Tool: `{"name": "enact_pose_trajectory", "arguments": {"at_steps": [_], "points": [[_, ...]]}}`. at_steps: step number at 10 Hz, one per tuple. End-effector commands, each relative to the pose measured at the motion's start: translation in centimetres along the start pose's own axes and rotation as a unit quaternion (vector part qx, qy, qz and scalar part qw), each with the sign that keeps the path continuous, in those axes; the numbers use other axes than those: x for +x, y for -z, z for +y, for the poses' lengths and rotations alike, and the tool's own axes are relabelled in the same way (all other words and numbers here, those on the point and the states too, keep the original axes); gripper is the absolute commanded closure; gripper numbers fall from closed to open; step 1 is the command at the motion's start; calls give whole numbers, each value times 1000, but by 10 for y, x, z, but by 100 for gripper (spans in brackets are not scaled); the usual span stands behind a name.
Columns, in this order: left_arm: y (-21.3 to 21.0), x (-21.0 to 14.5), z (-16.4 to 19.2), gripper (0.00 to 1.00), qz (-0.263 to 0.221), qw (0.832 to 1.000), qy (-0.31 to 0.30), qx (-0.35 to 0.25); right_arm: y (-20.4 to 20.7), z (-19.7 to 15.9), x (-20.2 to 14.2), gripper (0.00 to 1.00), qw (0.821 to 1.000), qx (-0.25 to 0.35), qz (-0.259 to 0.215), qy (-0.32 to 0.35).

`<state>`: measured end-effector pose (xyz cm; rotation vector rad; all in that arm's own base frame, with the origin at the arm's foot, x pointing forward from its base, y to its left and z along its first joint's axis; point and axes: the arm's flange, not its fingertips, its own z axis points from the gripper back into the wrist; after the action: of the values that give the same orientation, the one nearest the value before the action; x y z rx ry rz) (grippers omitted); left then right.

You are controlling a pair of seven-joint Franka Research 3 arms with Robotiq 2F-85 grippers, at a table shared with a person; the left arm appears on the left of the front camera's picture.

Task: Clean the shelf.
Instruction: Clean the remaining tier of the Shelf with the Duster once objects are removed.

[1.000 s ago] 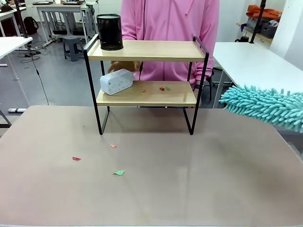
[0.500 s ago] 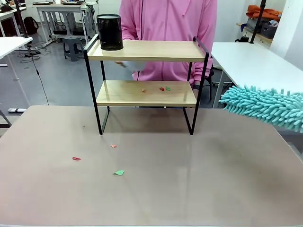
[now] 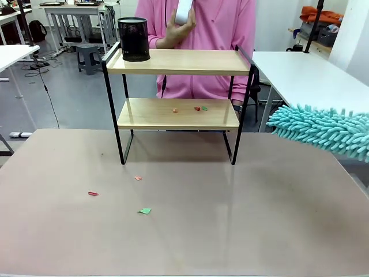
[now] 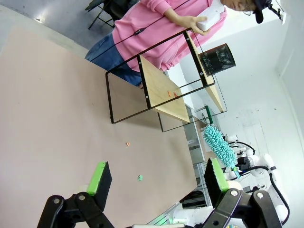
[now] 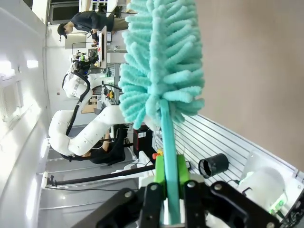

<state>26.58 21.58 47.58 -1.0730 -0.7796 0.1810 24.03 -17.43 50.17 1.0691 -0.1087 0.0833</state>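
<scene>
In the front view, the shelf (image 3: 184, 61) stood at the far middle of the table (image 3: 242, 231), in front of the person. A black mesh cup (image 3: 133, 38) was on the left end of its upper board, and small paper scraps (image 3: 197, 108) lay on its lower board. The person's hand (image 3: 173, 32) held a white object above the upper board. The teal duster (image 3: 323, 130) hung at the right, well apart from the shelf. In the left wrist view, the left gripper (image 4: 156, 176) had its jaws wide apart and empty, far from the shelf (image 4: 161, 90). In the right wrist view, the right gripper (image 5: 170, 173) was clamped on the thin handle of the duster (image 5: 161, 57). I judged the shelf to be stiff but light, so a hard sweep could slide it. One black upright of the frame seemed the best place to steady it.
</scene>
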Motion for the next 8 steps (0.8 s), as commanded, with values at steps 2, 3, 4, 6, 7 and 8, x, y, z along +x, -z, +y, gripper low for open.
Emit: {"name": "enact_pose_trajectory", "arguments": {"at_steps": [2, 3, 4, 6, 7, 8], "points": [[2, 0, 0, 0, -9, 1000, 10, -10, 34, 87, -62, 87, 993, -54, -45, -98], [2, 0, 0, 0, -9, 1000, 10, -10, 58, 108, -69, 87, 987, -93, -41, -124], [2, 0, 0, 0, -9, 1000, 10, -10, 78, 119, -66, 87, 981, -123, -48, -143], [2, 0, 0, 0, -9, 1000, 10, -10, 124, 134, -44, 87, 972, -154, 2, -176], [2, 0, 0, 0, -9, 1000, 10, -10, 154, 144, -30, 87, 966, -173, -4, -191], [2, 0, 0, 0, -9, 1000, 10, -10, 169, 149, -22, 87, 965, -170, -19, -197]]}}
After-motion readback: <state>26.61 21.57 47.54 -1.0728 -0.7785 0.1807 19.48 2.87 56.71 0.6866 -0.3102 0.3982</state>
